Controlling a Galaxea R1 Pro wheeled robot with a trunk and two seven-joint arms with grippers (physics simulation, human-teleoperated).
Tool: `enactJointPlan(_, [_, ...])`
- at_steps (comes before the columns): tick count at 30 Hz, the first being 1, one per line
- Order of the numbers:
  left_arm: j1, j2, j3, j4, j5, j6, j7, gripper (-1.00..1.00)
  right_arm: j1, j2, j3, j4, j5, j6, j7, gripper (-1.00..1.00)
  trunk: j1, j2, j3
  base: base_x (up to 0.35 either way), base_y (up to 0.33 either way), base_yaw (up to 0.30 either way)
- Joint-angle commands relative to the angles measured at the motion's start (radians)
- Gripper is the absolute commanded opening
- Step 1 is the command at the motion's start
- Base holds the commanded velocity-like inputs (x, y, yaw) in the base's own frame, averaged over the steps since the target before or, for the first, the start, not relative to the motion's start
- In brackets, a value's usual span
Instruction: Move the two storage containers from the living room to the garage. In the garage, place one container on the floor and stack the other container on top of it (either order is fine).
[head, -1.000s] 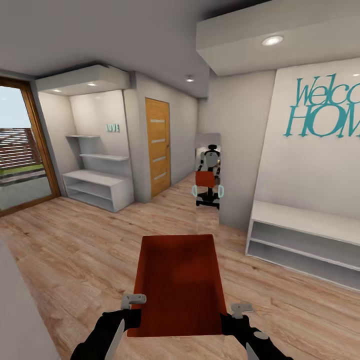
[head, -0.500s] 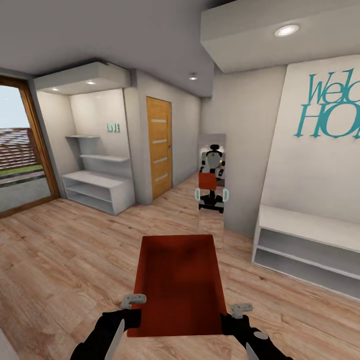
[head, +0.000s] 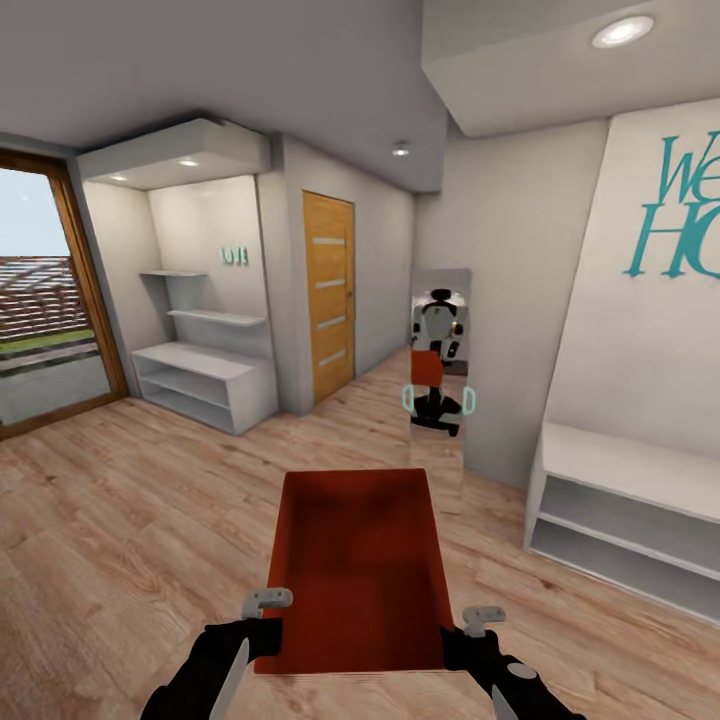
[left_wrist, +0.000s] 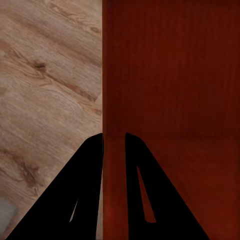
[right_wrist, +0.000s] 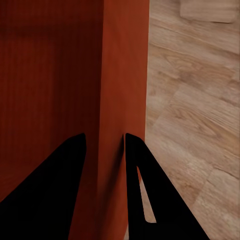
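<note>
— Light wood planks (head: 150, 520) run under me through a hallway: white shelving (head: 205, 375) in an alcove on the left, a honey-coloured door (head: 330, 295) beyond it, a tall mirror (head: 440, 385) ahead, and teal lettering (head: 680, 215) on the right-hand wall above a low white bench (head: 625, 515).

— Where is the storage container?

— I carry one storage container (head: 355, 570) in front of my chest, open top up, held clear of the planks between both arms.

— How do your grippers stand?

— My left gripper (left_wrist: 114, 142) straddles its left wall, one finger outside and one inside, both pressed against the rust-red panel. My right gripper (right_wrist: 104, 142) does the same on the right wall, closed onto it.

— Anything in the mirror?

— My own reflection (head: 437, 350), with the red box at its front.
</note>
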Motion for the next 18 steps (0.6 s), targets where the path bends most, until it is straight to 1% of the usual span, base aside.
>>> enactJointPlan(1, [-0.001,0.015,0.008,-0.012,0.012,0.005,-0.006,-1.00,-0.001,-0.002,0.004,0.003,-0.009,-0.004,0.041,-1.00,0.001,-0.001,-0.001,0.324,0.000,0.021])
enactJointPlan(11, [-0.001,0.016,0.008,-0.012,0.012,0.005,-0.006,-1.00,-0.001,-0.002,0.004,0.003,-0.009,-0.004,0.041,-1.00,0.001,-0.001,-0.001,0.324,0.000,0.015])
enactJointPlan(18, [-0.001,0.016,0.008,-0.012,0.012,0.005,-0.006,-1.00,-0.001,-0.002,0.004,0.003,-0.009,-0.003,0.041,-1.00,0.001,-0.001,-0.001,0.324,0.000,0.201])
